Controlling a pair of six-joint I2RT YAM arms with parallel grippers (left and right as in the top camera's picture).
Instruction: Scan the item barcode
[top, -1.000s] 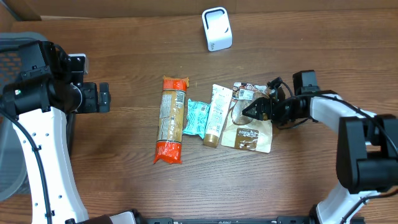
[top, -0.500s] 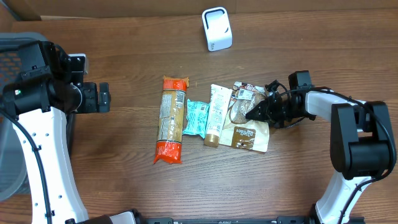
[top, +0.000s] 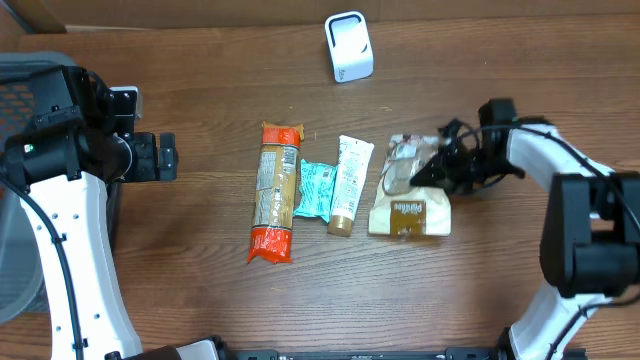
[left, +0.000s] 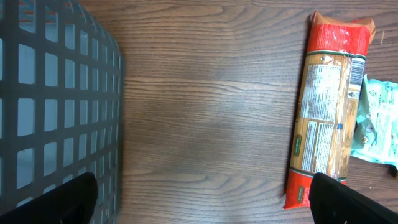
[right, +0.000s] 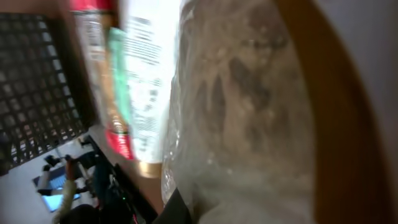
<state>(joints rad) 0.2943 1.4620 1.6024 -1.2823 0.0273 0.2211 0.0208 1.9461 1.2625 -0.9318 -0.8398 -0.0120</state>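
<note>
Four items lie in a row on the wooden table: a long orange-ended pasta pack (top: 275, 192), a teal packet (top: 317, 189), a white tube with a gold cap (top: 347, 185) and a beige pouch (top: 410, 208). My right gripper (top: 424, 172) is shut on the pouch's right edge, and the pouch's clear crinkled film (right: 249, 112) fills the right wrist view. A white barcode scanner (top: 348, 46) stands at the back of the table. My left gripper (top: 166, 157) is open at the far left, over bare wood (left: 205, 202). The pasta pack (left: 326, 112) lies beside its right finger.
A grey mesh basket (left: 50, 93) sits at the table's left edge, under my left arm (top: 60, 150). A cardboard wall (top: 200, 12) runs along the back. Bare wood lies between the basket and the pasta pack.
My right gripper has shut on the beige pouch and drawn it a little to the right, away from the tube. The left arm has not moved.
</note>
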